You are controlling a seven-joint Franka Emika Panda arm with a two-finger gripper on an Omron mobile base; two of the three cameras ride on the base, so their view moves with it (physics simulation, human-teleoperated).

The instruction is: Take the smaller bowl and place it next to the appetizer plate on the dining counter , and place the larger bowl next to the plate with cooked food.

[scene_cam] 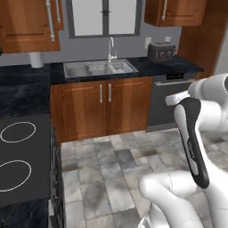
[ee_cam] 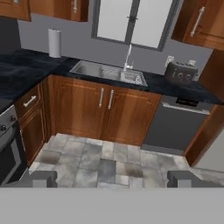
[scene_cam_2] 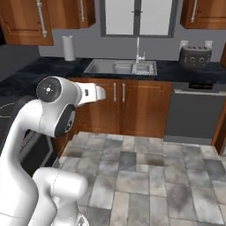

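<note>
Floor [scene_cam_2: 145,176] of grey mottled stone tiles takes up the open middle of the room, running to the wooden cabinets [scene_cam: 107,104] beneath the dark worktop [ee_cam: 39,65]. At about two o'clock from the cabinets stands a grey dishwasher [scene_cam_2: 194,112]. At nine o'clock lies a black cooktop [scene_cam: 20,156] with white ring marks, and an oven front [ee_cam: 8,148] shows at the left edge of the hand view. A steel sink [scene_cam: 100,67] sits in the worktop at twelve o'clock, under the window [ee_cam: 131,19], its tap [scene_cam_2: 139,49] rising behind it. A toaster [ee_cam: 180,72] stands at about three o'clock from the sink, and a white paper roll [scene_cam_2: 68,47] at ten o'clock. The gripper [ee_cam: 111,179] points across the floor toward the cabinets, its two fingertips [ee_cam: 41,178] spread wide with nothing between them. I cannot tell where either bowl, either plate or the dining counter is from here.
</note>
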